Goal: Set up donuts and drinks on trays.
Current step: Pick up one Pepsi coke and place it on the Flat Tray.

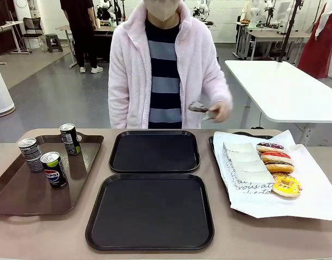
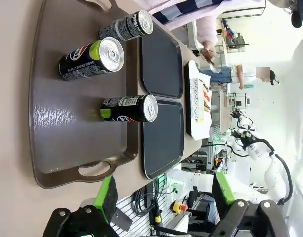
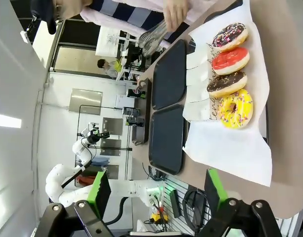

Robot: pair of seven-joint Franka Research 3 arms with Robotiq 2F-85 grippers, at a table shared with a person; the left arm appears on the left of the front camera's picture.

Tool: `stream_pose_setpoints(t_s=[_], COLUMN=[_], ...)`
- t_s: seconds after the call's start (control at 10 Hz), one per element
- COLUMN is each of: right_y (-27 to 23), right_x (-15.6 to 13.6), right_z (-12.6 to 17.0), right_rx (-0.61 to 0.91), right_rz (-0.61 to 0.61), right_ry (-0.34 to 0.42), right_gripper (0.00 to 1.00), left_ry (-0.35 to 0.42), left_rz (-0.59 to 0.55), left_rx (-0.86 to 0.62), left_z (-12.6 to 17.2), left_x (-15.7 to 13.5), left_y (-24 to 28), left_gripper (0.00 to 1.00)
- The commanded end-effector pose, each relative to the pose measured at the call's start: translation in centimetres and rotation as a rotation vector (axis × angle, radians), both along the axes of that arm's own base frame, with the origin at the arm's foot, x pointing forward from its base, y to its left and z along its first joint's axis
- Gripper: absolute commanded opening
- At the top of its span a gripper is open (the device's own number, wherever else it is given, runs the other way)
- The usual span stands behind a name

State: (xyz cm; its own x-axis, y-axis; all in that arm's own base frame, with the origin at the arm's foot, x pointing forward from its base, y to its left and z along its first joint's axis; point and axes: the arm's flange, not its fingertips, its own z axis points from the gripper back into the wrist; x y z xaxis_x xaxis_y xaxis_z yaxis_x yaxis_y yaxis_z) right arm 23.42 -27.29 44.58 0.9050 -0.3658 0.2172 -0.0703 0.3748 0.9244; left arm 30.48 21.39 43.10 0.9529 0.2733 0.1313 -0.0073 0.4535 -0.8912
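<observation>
**Both black trays bare, cans and donuts waiting at the sides**

Front view: two black trays lie in the middle of the table (image 1: 8, 238), the far tray (image 1: 155, 151) just behind the near tray (image 1: 150, 211), nothing on either. On the robot's left a brown tray (image 1: 14, 200) carries three upright cans: a Pepsi can (image 1: 53, 169) nearest the camera, a grey can (image 1: 30, 154) beside it and a dark can (image 1: 70, 139) farther back. On the right, white paper (image 1: 312, 200) covers another tray; on it four donuts sit in a row: sprinkled chocolate donut (image 1: 269, 147), red donut (image 1: 275, 156), plain chocolate donut (image 1: 279, 165) and yellow donut (image 1: 286, 185). Paper sleeves (image 1: 241, 165) lie just beside them. The person across the table has a hand (image 1: 221, 111) above that tray's far edge, holding tongs (image 1: 199, 108).

Left wrist view: the left gripper (image 2: 163, 197) hangs with its fingers spread wide and nothing between them, off the handle end of the brown tray. The three cans stand well apart from it, the black trays beyond.

Right wrist view: the right gripper (image 3: 157, 195) is likewise spread wide and holds nothing, off the edge of the white paper. The four donuts lie in their row, the yellow one nearest the gripper.
</observation>
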Motion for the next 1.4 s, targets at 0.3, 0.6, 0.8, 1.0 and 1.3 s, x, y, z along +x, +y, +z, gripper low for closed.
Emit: stream_pose_setpoints(t_s=[0.3,0.6,0.8,1.0,1.3], right_y=[-0.1,-0.1,-0.1,-0.1,-0.1], right_x=[0.1,0.1,0.1,0.1,0.1], right_z=[-0.2,-0.2,-0.2,-0.2,-0.2], right_rx=[0.008,0.008,0.008,0.008,0.008], right_rz=[0.006,0.006,0.006,0.006,0.006], right_ry=[-0.013,-0.013,-0.013,-0.013,-0.013], right_gripper=[1.0,1.0,1.0,1.0,1.0], left_ry=[-0.004,-0.004,0.002,0.032,0.191], left_rz=[0.005,0.005,0.002,-0.009,-0.043], left_rx=[-0.016,-0.016,-0.001,0.131,0.442], left_z=[0.1,0.1,-0.1,3.0,7.9], left_x=[-0.1,-0.1,0.0,0.1,2.1], left_y=[0.2,0.2,0.1,-1.7,-5.4], left_gripper=[1.0,1.0,1.0,1.0,1.0])
